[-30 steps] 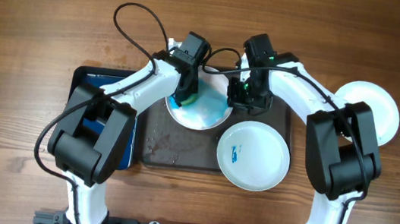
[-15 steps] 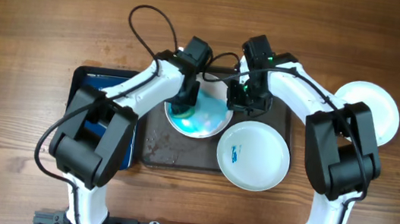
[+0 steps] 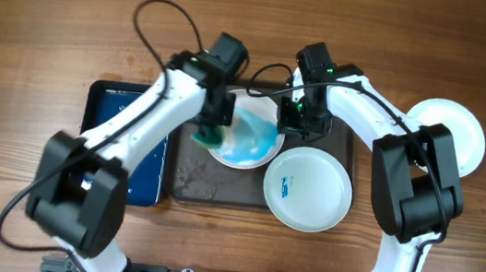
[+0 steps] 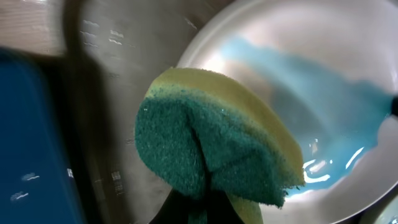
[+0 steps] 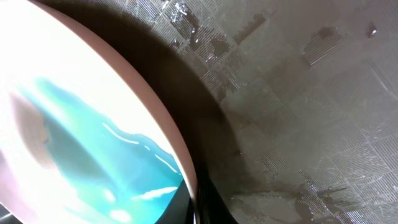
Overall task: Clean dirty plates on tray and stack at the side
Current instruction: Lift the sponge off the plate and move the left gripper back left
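A wooden table (image 3: 46, 0) fills the overhead view. The left arm (image 3: 137, 128) rises from the lower left, crosses a blue tray (image 3: 147, 178) and runs diagonally up and right. Its wrist bends down at the upper centre of the frame. The right arm (image 3: 385, 116) climbs from the lower right, folds at its elbow and stretches left, with its wrist turned down just right of centre.

The brown tray (image 3: 209, 183) lies at the centre of the frame, with the blue tray against its left side. The middle plate (image 3: 252, 137) sits in the tray's upper half, and a broad blue film is spread over it. The lower plate (image 3: 310, 195) has a small blue smear and overlaps the tray's lower right corner. The right plate (image 3: 453, 129) lies on the bare wood at the right edge of the frame, partly under the right arm.

The left gripper (image 3: 214, 119) is clamped on a sponge (image 4: 211, 149), which is folded with its green side out and its yellow side behind. The sponge hangs at the middle plate's left rim, over the tray floor. Whether it touches the plate cannot be told. The right gripper (image 3: 296, 117) is pinched onto the middle plate's right rim. In the right wrist view the rim runs down between its dark fingers at the bottom edge.
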Robot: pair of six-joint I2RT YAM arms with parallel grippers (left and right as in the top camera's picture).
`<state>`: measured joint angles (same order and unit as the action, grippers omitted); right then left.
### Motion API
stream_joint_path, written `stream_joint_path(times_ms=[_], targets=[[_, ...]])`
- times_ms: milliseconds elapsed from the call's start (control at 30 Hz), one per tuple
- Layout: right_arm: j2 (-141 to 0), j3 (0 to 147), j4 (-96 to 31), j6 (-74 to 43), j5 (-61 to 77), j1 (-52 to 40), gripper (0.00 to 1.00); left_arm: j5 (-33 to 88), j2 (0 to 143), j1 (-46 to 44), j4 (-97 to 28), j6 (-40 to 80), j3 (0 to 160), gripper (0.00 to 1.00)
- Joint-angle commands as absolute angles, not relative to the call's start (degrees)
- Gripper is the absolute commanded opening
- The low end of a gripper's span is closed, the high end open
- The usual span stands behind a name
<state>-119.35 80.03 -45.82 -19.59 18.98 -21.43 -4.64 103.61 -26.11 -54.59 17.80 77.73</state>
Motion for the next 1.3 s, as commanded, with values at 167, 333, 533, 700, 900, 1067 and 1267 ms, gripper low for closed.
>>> stream_joint_path(times_ms=[167, 333, 533, 700, 900, 1067, 1267], targets=[[-122.3, 78.1, -43.6, -19.0, 12.4, -21.1, 0.05, -16.7, 93.3, -24.1, -59.4, 27.3, 80.4, 0.04], [-120.4, 78.1, -41.6, -18.2, 12.4, -21.1, 0.04, -17.8, 92.4, -19.8, -68.4, 32.5, 80.4, 0.04], [-114.2, 78.1, -40.7, -17.9, 11.4, -21.1, 0.04, -17.6, 92.4, -15.4, -70.8, 32.6, 80.4, 0.04], [-108.5, 78.1, -40.7, -17.9, 10.9, -21.1, 0.04, -17.6, 92.4, -13.8, -72.2, 32.4, 80.4, 0.04], [-104.0, 78.1, -40.6, -16.8, 14.6, -21.1, 0.04, -17.6, 92.4, -13.9, -72.3, 32.0, 80.4, 0.04], [-104.0, 78.1, -39.1, -18.8, 22.4, -21.1, 0.04, -17.6, 92.4, -13.9, -72.5, 32.0, 80.4, 0.04], [-104.0, 78.1, -33.4, -23.1, 31.2, -21.0, 0.04, -17.6, 92.4, -13.9, -73.3, 32.0, 80.4, 0.04]])
